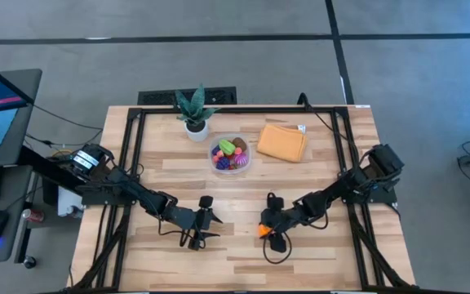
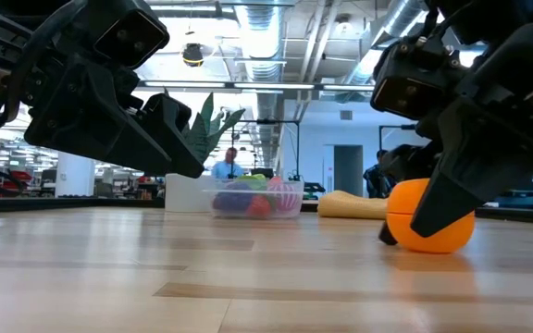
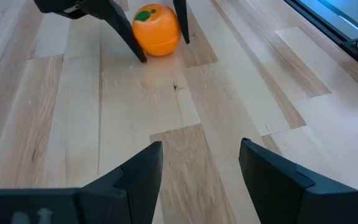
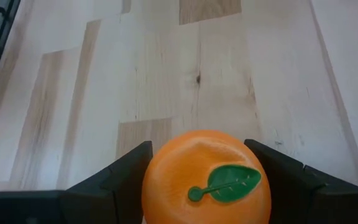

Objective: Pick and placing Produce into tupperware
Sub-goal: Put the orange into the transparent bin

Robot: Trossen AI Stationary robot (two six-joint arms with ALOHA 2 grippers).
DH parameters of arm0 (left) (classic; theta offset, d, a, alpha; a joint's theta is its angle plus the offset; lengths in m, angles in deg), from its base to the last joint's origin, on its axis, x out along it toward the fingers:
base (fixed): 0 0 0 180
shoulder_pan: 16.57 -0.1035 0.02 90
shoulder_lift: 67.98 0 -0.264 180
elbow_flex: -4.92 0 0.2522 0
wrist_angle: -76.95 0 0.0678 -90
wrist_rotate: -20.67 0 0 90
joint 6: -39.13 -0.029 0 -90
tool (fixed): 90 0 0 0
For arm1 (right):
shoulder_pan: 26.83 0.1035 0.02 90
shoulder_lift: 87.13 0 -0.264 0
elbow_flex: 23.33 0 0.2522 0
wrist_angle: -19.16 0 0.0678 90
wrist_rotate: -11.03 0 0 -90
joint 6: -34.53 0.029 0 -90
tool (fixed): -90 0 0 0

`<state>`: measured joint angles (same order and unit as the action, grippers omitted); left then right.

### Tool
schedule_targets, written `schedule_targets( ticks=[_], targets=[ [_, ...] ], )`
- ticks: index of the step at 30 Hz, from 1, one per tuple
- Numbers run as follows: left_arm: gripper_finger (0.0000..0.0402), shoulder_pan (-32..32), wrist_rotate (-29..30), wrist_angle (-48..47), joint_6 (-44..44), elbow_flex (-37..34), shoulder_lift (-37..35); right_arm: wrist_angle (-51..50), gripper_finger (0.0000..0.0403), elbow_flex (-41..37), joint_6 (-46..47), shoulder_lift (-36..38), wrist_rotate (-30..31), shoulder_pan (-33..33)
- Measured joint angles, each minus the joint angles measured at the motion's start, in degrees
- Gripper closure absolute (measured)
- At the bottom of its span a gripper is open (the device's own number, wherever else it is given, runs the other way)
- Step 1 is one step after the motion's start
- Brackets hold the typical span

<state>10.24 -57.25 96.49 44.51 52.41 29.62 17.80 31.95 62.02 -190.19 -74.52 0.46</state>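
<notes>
Wooden planks make up the counter (image 1: pixel 317 175), seen from above with a dark arm at each side. On the left, the left gripper (image 1: pixel 196 237) is held low over the near part of the counter, its fingers (image 3: pixel 143 168) spread apart with bare wood between them and nothing grasped. Farther back, near the middle, a potted plant (image 1: pixel 194 110) stands at the far edge, and just beside it sits the tupperware (image 1: pixel 230 153), a clear round tub in which several pieces of produce (image 1: pixel 228 148) are piled, purple, green, magenta and red. An orange cloth (image 1: pixel 282 142) lies folded just right of the tub. On the right, the right gripper (image 1: pixel 269 233) is lowered onto a toy orange (image 4: pixel 207 183) with a green leaf on top; the fingers (image 4: pixel 114 171) are set on either side of the fruit, against its flanks, and the fruit rests on the counter, well apart from the tub.
</notes>
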Motion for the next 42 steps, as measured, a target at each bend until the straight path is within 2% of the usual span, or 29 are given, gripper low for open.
schedule_targets(
  ticks=[12,23,31,37,42],
  targets=[
    [0.0198,0.00,0.00,-0.02,0.00,0.00,0.00,1.02,0.0136,-0.02,-3.70,0.78,-1.07,-1.57],
    [0.0198,0.00,-0.01,0.00,0.00,0.00,0.00,0.72,0.0137,-0.11,-12.29,7.18,-0.08,-5.32],
    [0.0198,0.01,-0.02,-0.05,0.00,0.00,0.00,-0.40,0.0137,-0.05,-20.76,12.65,0.11,-10.81],
    [0.0198,0.01,0.19,-0.48,0.00,0.00,0.00,-0.23,0.0137,0.00,-28.48,16.32,3.39,-16.04],
    [0.0198,0.02,0.26,-0.89,-0.02,0.00,0.00,0.78,0.0137,0.00,-31.99,17.70,3.54,-20.53]
  ],
)
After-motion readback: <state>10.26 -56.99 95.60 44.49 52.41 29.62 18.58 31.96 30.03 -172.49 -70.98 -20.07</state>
